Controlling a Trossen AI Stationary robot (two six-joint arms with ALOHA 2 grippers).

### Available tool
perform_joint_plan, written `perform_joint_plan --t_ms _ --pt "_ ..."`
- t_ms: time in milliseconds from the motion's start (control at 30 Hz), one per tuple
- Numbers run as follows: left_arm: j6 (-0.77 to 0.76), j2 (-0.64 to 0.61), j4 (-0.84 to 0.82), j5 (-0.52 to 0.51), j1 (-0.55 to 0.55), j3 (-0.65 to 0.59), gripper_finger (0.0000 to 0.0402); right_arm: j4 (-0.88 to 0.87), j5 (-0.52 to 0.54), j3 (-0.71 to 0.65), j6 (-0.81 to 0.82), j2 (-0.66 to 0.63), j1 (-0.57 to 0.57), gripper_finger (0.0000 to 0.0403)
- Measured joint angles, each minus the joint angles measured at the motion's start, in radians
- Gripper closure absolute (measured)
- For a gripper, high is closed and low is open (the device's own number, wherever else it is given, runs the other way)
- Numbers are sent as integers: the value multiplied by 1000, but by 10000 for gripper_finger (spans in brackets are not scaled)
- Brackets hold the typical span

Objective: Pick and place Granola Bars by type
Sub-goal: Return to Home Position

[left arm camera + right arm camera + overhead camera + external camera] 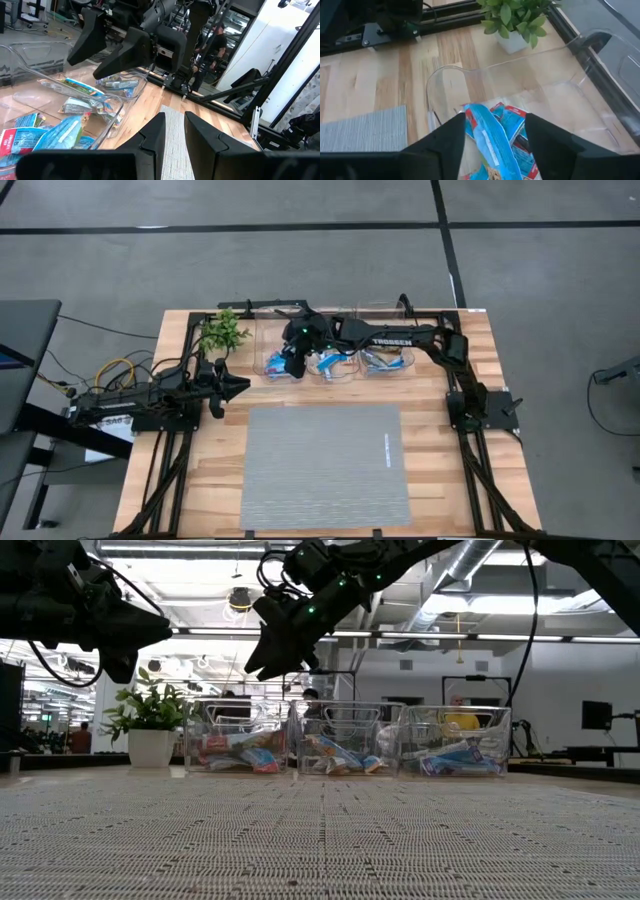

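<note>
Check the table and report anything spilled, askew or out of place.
Nothing stands out. The granola bars all lie inside the three clear bins; none is on the mat or the wooden table. The open right tool hangs empty above the left bin; the left tool waits at the left edge.

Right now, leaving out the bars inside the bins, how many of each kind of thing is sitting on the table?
Clear bins: 3, left, middle, right
Potted plant: 1
Grey mat: 1
Total: 5
</note>
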Motion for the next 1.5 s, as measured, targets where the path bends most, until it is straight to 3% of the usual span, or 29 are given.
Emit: perform_joint_plan --t_ms 200,300,433,733,967,1233,1500 --pt "0 0 0 0 0 0 339 5 -11 -7 19 -37 11 171" --pt "0 0 0 0 0 0 339 61 -30 -73 20 -105 30 168" --pt "0 0 0 0 0 0 339 202 -37 -288 20 -233 61 172" --pt "0 0 0 0 0 0 339 510 -37 -908 117 -597 153 177" --pt "0 0 0 0 0 0 339 716 -27 -1289 210 -863 215 177" --pt "0 0 0 0 0 0 339 865 -27 -1553 406 -1108 252 177" --pt "0 0 0 0 0 0 339 932 -44 -1688 339 -1283 294 177"
